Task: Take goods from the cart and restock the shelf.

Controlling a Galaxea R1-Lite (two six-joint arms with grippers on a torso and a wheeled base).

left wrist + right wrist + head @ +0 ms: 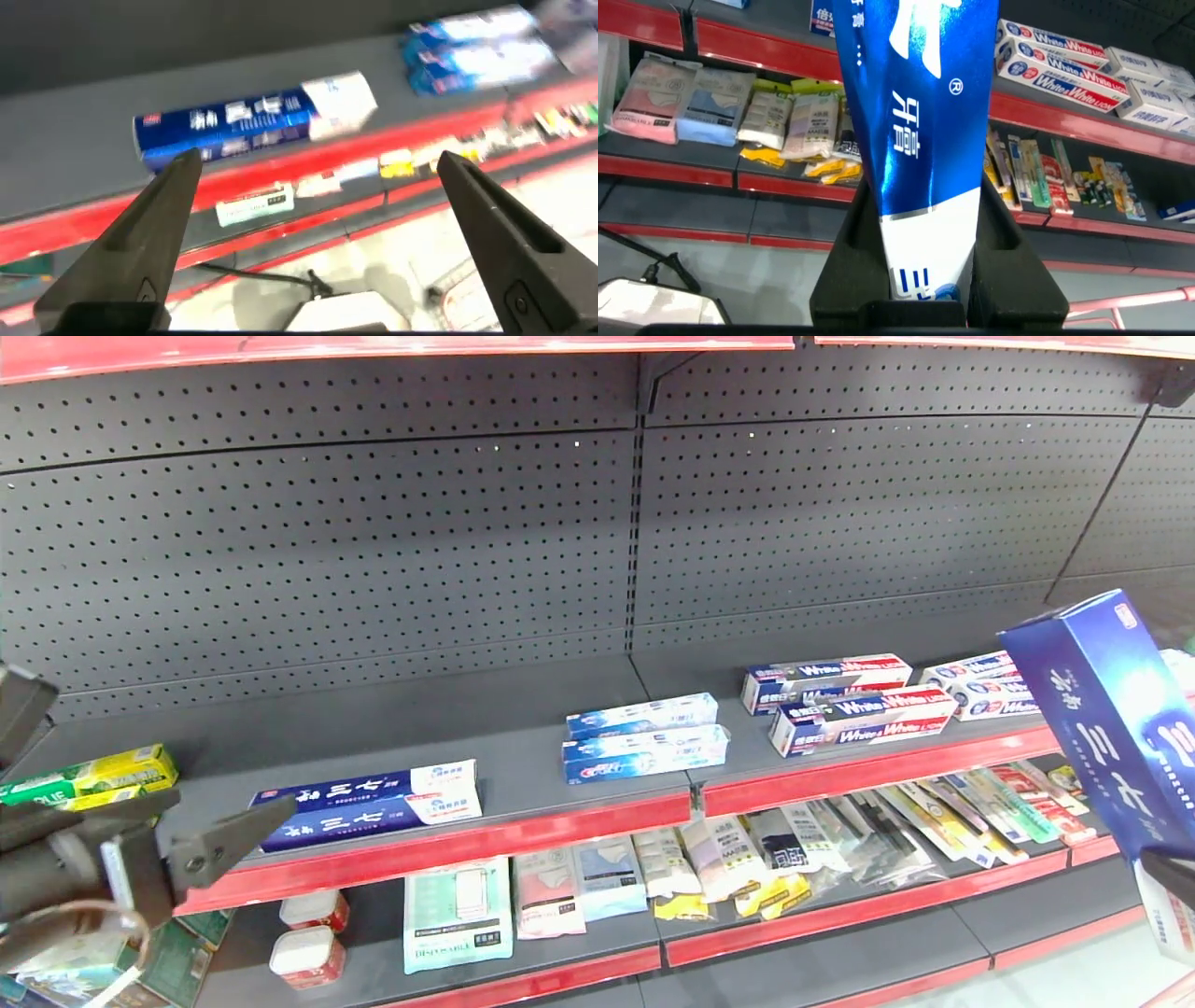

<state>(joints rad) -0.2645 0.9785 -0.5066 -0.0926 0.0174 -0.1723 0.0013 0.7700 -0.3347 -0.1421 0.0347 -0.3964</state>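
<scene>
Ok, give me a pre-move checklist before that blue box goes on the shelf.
1. Right gripper shut on the blue box: ok.
2. Left gripper open and empty: ok.
3. Matching blue boxes found on the shelf: ok.
4. Bare shelf space behind them: ok.
5. Held box level for laying down: not ok, it is tilted, gripped at one end.
6. Path across to that spot free: cannot tell.

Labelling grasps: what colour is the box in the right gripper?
The box is deep blue, white lettering, white end; best in right wrist view.
</scene>
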